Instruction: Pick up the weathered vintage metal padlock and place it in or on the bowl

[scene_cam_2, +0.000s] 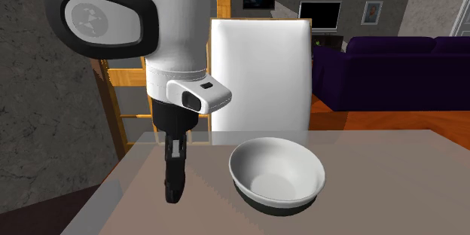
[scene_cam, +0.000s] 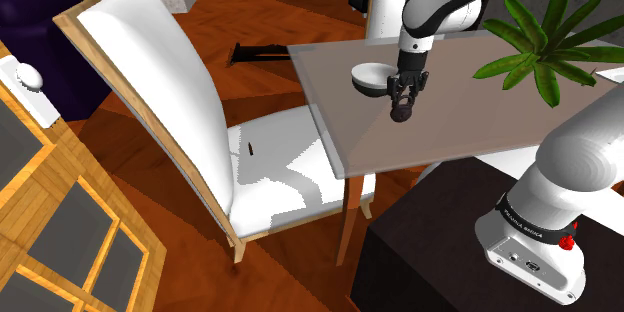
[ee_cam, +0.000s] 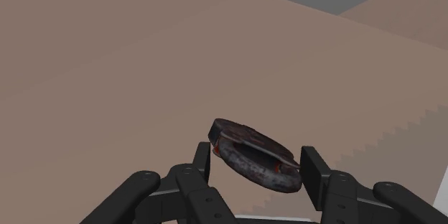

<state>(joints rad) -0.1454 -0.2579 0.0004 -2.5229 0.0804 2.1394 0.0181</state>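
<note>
A dark, rusty round padlock (ee_cam: 255,154) lies tilted between my two black fingers, which clasp it on either side; the gripper (ee_cam: 258,162) is shut on it. Seen from the shoulder view, the gripper (scene_cam: 402,98) points straight down at the grey-brown table (scene_cam: 450,130), with the padlock (scene_cam: 402,113) at its tips. A white bowl (scene_cam: 371,77) stands upright just beside it, toward the shoulder view's left. In the second exterior view the gripper (scene_cam_2: 175,187) hangs to the left of the bowl (scene_cam_2: 276,174). I cannot tell whether the padlock touches the tabletop.
A white chair (scene_cam: 190,100) with a wooden frame stands against the table's near-left edge. A green plant (scene_cam: 545,45) sits on the table at the shoulder view's right. My dark stand (scene_cam: 440,250) is at the lower right. A purple sofa (scene_cam_2: 392,68) lies beyond.
</note>
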